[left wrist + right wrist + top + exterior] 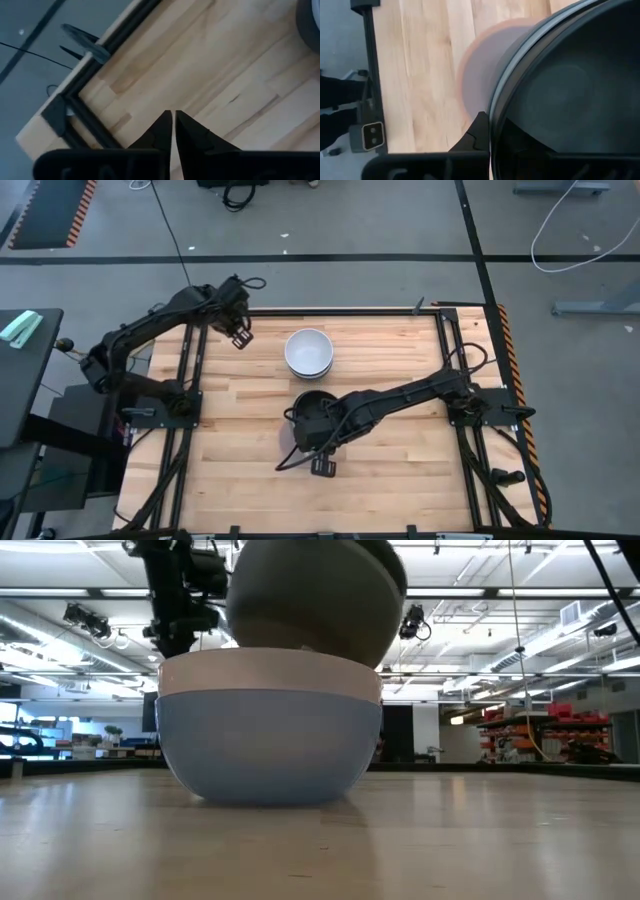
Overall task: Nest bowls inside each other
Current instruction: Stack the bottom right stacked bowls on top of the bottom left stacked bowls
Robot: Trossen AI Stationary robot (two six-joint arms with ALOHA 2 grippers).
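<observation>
While the right claw point(322, 464) pinches the black stack's point(312, 412) rim mid-tabletop point(400, 470), I'd lift it level, then center it over the white stack point(308, 351) farther back. Left claw point(241, 338), pressed together, idles far-left.

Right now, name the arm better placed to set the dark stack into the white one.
Right. Its gripper already pinches the rim of the black bowl stack, just in front of the white bowl stack. The left gripper hovers shut, empty-handed, near the table's far-left corner.
</observation>
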